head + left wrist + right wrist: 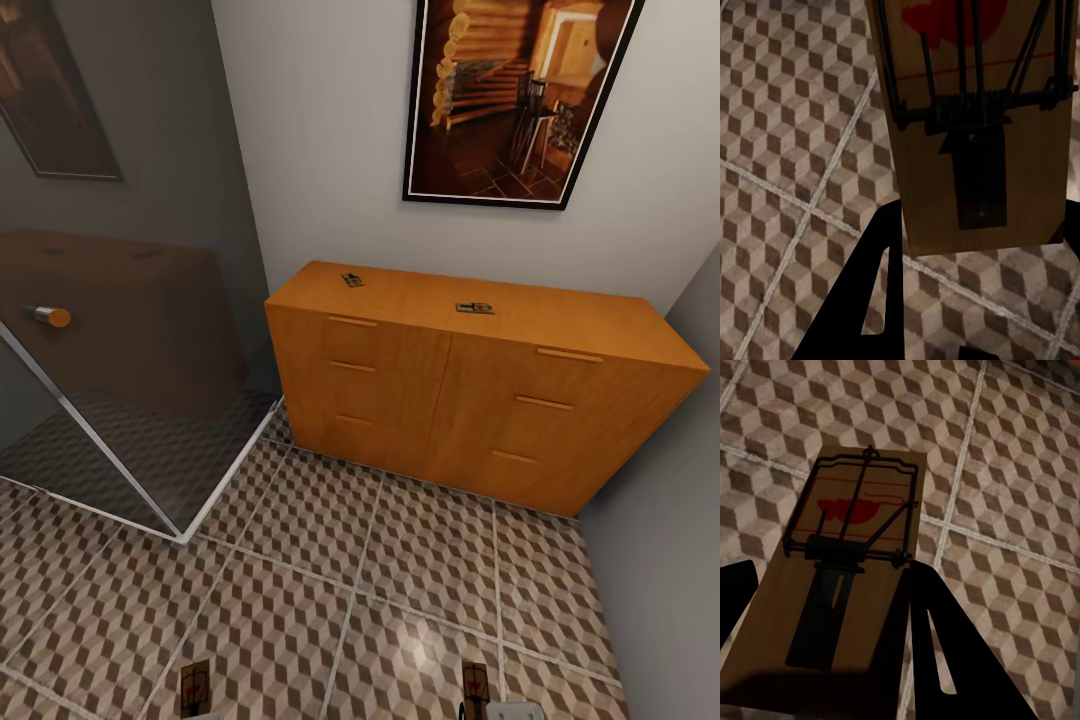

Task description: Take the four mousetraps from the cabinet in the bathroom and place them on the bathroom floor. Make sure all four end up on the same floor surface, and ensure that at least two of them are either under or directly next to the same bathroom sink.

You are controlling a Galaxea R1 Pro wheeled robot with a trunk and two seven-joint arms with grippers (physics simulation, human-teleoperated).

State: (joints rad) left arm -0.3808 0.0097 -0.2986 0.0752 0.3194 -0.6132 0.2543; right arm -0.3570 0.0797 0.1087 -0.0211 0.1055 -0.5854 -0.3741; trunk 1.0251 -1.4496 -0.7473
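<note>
Broadly, the bathroom floor (330,600) spreads beneath both grippers, its cube-patterned tiles running ahead to the foot of the cabinet (470,400), which stands against the far wall well beyond either arm's reach as things lie. On the cabinet's flat top two mousetraps remain, one toward the left-arm side (352,280) and one nearer the middle (474,308), well apart from each other. Closer in, each arm carries a trap: the left gripper (975,300) is clenched on the near end of a mousetrap (979,127), whose board runs lengthwise straight out from the fingers with the red spot at the far end, hanging above the tiles. The right gripper (832,660) likewise grips a mousetrap (844,577) by its near end, long axis pointing away from the fingers, red spot outermost, with tiles below it. From the head view the two held traps (193,688) (474,688) sit side by side low in front of the robot. The placing seems to hinge on straight downward travel, since floor lies directly under both boards; no sink is visible, so nearness to it cannot be judged.
</note>
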